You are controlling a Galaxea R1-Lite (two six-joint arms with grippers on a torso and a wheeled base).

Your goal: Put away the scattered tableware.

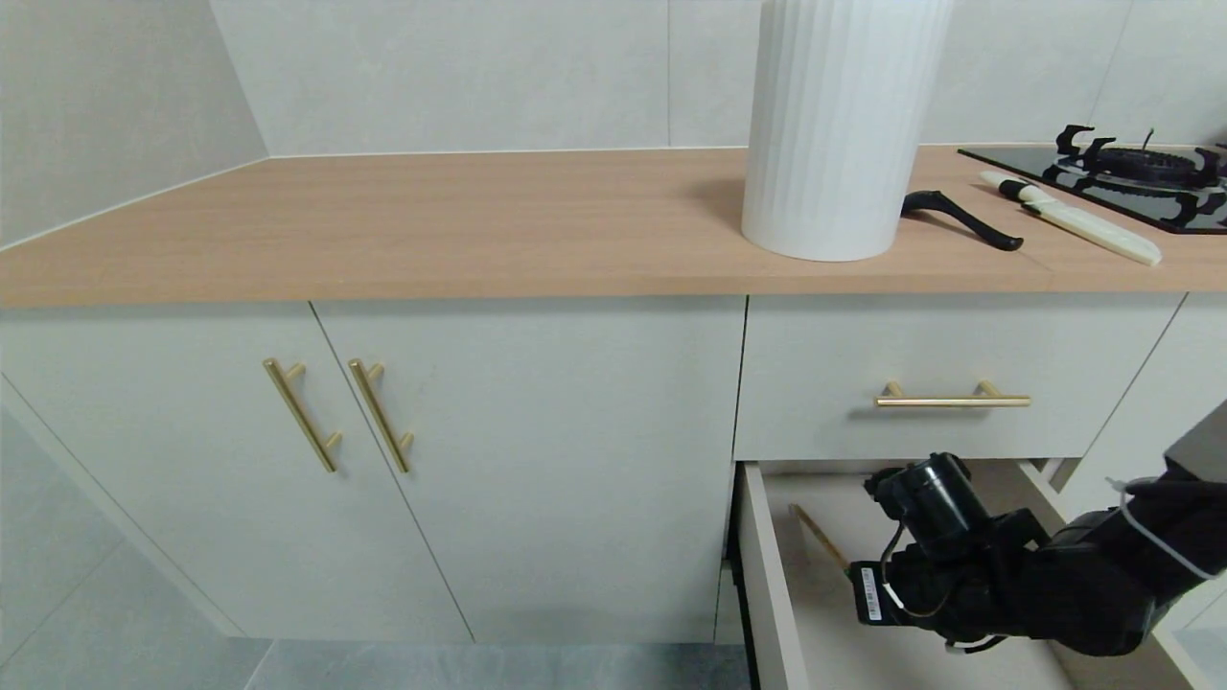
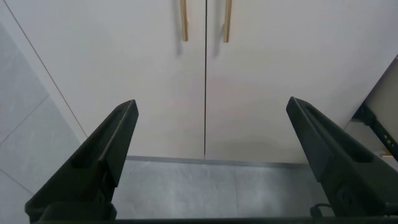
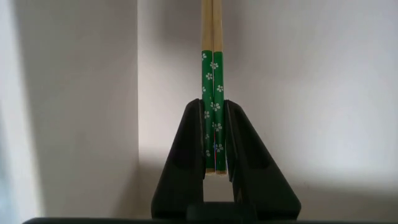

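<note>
- The open drawer is the lower of two and is pulled out; its near end is cut off by the picture edge.
- The right gripper is inside the open drawer. Its fingers are closed tight on a pair of wooden chopsticks, clamped side by side at their green end.
- The green band carries small white flower prints and no writing. The chopsticks' far tips are cut off in the right wrist view.
- A white label sits on the right wrist, with print too small to read.
- The left gripper faces the double cabinet doors just beside the open drawer, fingers spread wide with nothing between them.
- On the countertop above the open drawer:
  - a white ribbed cylinder, with its top cut off;
  - a black handle, one end hidden behind the cylinder;
  - a cream knife.
</note>
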